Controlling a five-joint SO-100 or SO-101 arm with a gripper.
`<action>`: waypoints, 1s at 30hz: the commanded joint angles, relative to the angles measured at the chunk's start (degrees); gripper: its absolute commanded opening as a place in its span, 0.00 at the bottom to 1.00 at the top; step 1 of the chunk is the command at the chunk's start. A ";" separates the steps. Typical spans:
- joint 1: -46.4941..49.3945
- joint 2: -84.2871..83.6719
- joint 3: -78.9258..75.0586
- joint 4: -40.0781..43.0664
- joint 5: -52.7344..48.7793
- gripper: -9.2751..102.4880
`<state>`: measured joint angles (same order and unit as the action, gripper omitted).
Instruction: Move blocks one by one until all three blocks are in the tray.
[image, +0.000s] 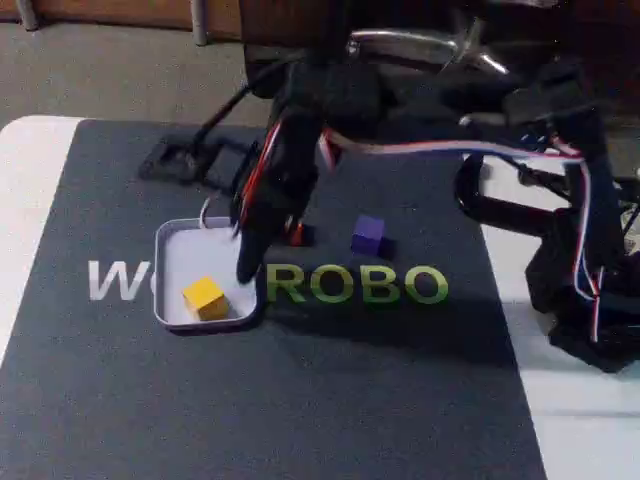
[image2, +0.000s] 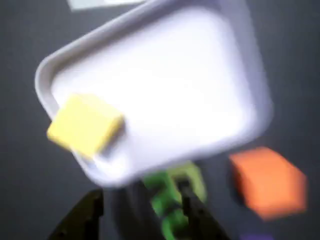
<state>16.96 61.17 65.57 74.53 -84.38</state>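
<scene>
The gripper (image: 247, 272) is hanging over the right edge of the tray (image: 175, 240) in the fixed view, its dark tip pointing down at the rim beside the green lettering (image: 355, 285) on the mat (image: 300, 400). In the wrist view its two dark fingers (image2: 82, 220) are showing at the bottom edge, spread apart with nothing between them, so the jaws are standing open and empty; the picture is blurring there, and the gripper (image2: 142, 220) is sitting just below the tray's near rim (image2: 125, 172).

The yellow block (image: 205, 298) is lying inside the tray, in its lower part in the fixed view, just left of the gripper tip and not touching it. In the wrist view the same yellow block (image2: 85, 125) is resting against the tray's left side.

The orange block (image2: 270, 180) is lying on the mat outside the tray, off to the right of the fingers in the wrist view; in the fixed view only a sliver of the orange block (image: 296, 234) is peeking out behind the arm (image: 290, 150), just right of the tray.

The purple block (image: 368, 235) is sitting on the dark mat farther right, above the green letters, well apart from the tray and from the gripper.
</scene>
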 joint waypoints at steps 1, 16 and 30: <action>1.23 8.88 2.99 1.05 -0.79 0.24; 9.84 35.95 35.51 -6.15 -13.71 0.25; 16.44 43.51 52.38 -14.77 -22.68 0.26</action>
<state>32.78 102.22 117.69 60.29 -106.44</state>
